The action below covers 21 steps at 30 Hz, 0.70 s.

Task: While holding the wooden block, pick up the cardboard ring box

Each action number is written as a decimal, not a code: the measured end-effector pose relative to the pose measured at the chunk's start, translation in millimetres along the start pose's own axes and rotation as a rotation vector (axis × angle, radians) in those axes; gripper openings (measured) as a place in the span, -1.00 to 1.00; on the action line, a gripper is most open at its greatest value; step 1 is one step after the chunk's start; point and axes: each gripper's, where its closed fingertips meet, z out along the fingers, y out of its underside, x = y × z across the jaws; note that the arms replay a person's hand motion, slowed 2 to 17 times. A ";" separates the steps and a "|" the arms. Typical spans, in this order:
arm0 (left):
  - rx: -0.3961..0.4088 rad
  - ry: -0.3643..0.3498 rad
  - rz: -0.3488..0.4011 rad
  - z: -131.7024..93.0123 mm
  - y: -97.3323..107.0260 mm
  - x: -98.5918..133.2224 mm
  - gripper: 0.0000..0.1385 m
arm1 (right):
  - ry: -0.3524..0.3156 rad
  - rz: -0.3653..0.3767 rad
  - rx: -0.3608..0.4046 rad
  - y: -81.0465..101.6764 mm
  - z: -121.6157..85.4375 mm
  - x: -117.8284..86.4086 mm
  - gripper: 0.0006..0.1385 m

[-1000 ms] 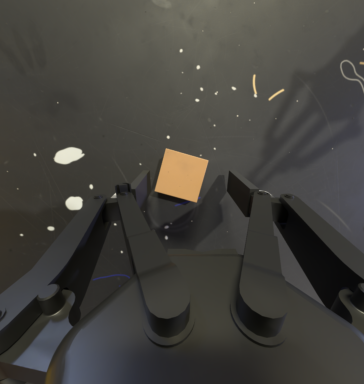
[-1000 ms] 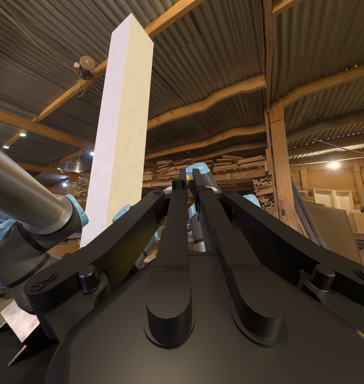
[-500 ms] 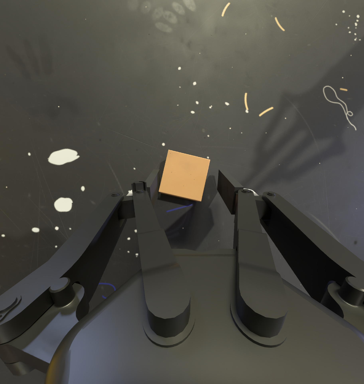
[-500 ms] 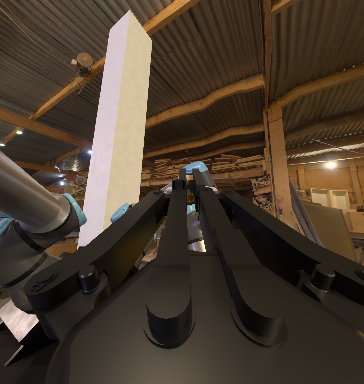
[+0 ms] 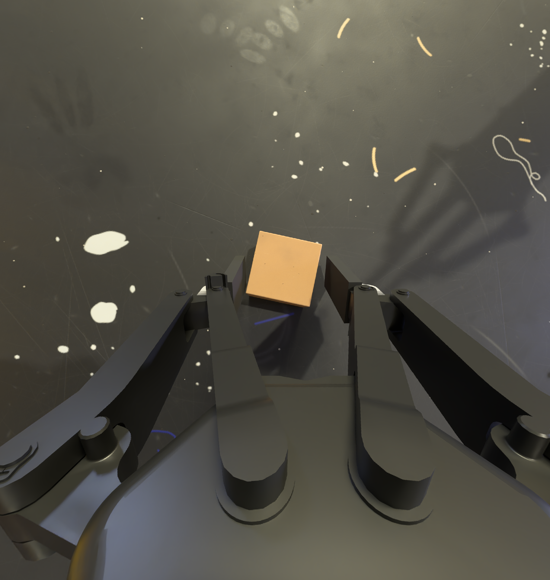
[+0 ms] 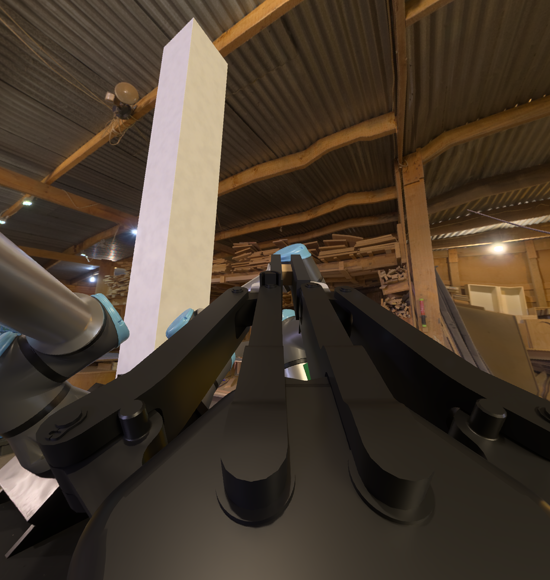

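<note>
In the left wrist view the cardboard ring box [image 5: 283, 270], a small tan-orange square box, sits on the dark table [image 5: 204, 141]. My left gripper [image 5: 281, 282] points down at it, with one pad on each side of the box. The jaws are partly closed around it, with a gap still left, and the box is slightly turned between them. In the right wrist view my right gripper [image 6: 287, 270] points roughly level, toward the stacked wood. Its jaws are nearly together on a thin tan sliver, the wooden block [image 6: 287, 274]. Most of the block is hidden by the fingers.
The table carries white paint spots [image 5: 106, 243], orange streaks [image 5: 404, 174] and a thin white squiggle [image 5: 518, 163]. In the right wrist view a tall pale upright post [image 6: 186, 188] stands at the left. The other arm's silver tube with blue caps [image 6: 48, 314] crosses beside it.
My left jaws have closed partway toward the sides of the box. The box has stayed on the table. The right gripper's hold is unchanged.
</note>
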 end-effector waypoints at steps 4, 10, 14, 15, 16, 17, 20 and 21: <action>0.013 -0.022 0.000 -0.6 -1.6 -4.5 -0.06 | 0.002 -0.001 -0.001 0.0 -0.1 0.3 -0.88; 0.036 -0.079 0.009 -2.4 -4.1 -14.3 -0.13 | 0.003 -0.002 0.000 -0.3 -0.2 0.3 -0.88; 0.054 -0.114 0.016 -3.5 -5.5 -19.4 -0.16 | 0.003 -0.002 -0.001 -0.1 0.0 0.1 -0.88; 0.059 -0.119 0.016 -3.6 -5.6 -20.2 -0.17 | 0.003 -0.002 -0.001 0.0 0.0 0.2 -0.88; 0.063 -0.123 0.015 -3.7 -5.7 -20.6 -0.17 | 0.004 -0.002 -0.002 0.1 0.1 0.2 -0.88; 0.067 -0.124 0.013 -3.8 -5.8 -20.8 -0.18 | 0.005 -0.003 -0.003 0.3 0.2 0.3 -0.88; 0.078 -0.125 0.006 -3.8 -5.9 -20.8 -0.18 | 0.007 -0.005 -0.005 0.7 0.4 0.5 -0.88; 0.082 -0.124 0.004 -3.8 -5.9 -20.7 -0.18 | 0.008 -0.005 -0.006 0.9 0.5 0.6 -0.88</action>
